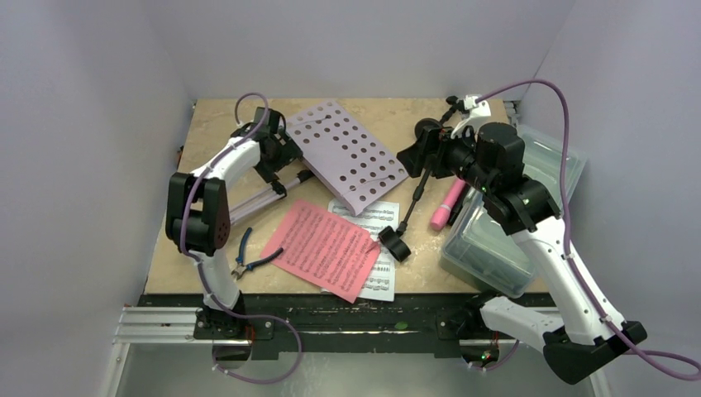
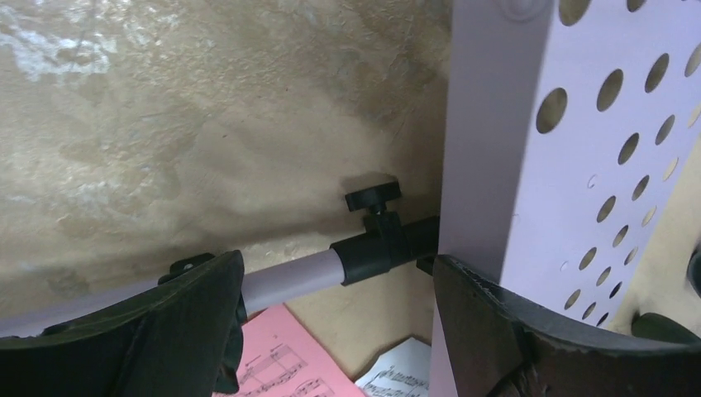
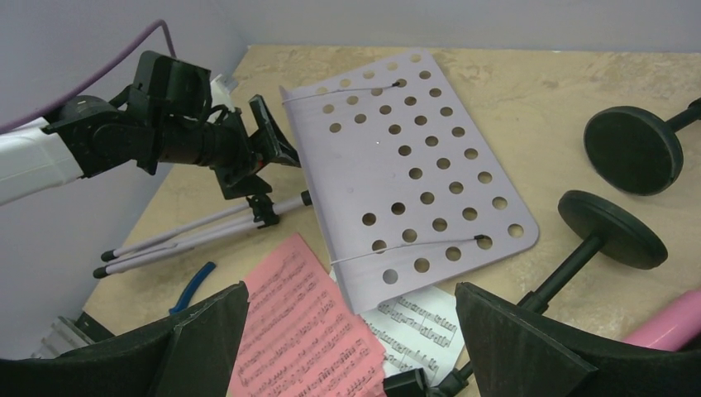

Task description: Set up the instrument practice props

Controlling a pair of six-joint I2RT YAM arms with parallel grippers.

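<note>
Nearest, the pink sheet-music page (image 1: pixel 324 246) lies flat, at six o'clock from the lavender music desk (image 1: pixel 347 155), which lies over on its folded legs (image 1: pixel 260 198). At its nine o'clock the left gripper (image 2: pixel 339 273) straddles the stand tube (image 2: pixel 289 279), fingers (image 2: pixel 182 327) apart. At three, the right gripper (image 3: pixel 351 289) gapes empty. If it's pinched by the thin edge, the desk might swivel loose.

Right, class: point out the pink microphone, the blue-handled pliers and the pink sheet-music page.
pink microphone (image 1: pixel 447 204), top external view, mid-body.
blue-handled pliers (image 1: pixel 245 241), top external view, blue handle.
pink sheet-music page (image 1: pixel 326 246), top external view, sheet centre.
</note>
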